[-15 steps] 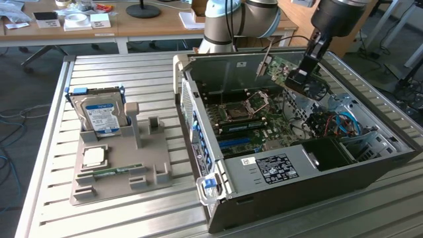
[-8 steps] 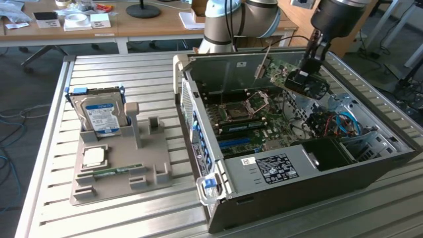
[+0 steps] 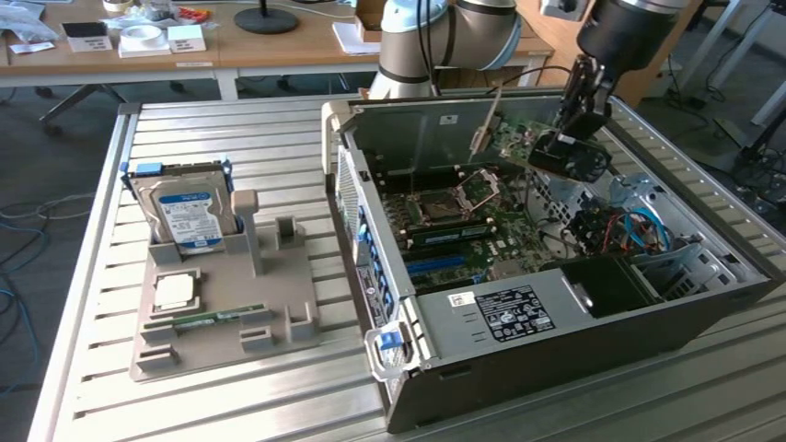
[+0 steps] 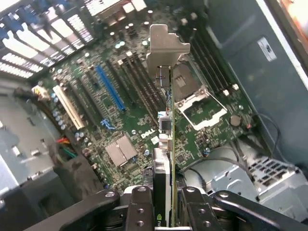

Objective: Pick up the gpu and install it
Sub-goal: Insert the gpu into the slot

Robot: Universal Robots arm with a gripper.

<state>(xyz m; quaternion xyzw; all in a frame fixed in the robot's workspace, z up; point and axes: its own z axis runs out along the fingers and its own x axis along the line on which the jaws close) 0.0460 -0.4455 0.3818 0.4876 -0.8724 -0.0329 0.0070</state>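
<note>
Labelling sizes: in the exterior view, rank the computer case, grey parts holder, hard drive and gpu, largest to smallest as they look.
1. computer case
2. grey parts holder
3. hard drive and gpu look alike; the gpu is tilted, so I leave them unranked.

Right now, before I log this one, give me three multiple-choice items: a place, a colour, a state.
1. Where is the graphics card? A. in the grey holder B. above the open computer case C. on the far desk
2. The label on the hard drive is: A. blue and white B. red C. yellow
3. The pincer is: A. open and empty B. shut on the hard drive C. shut on the graphics card
B: it hangs over the case's board. A: seen on the upright drive. C: it clamps the card's edge.
</note>
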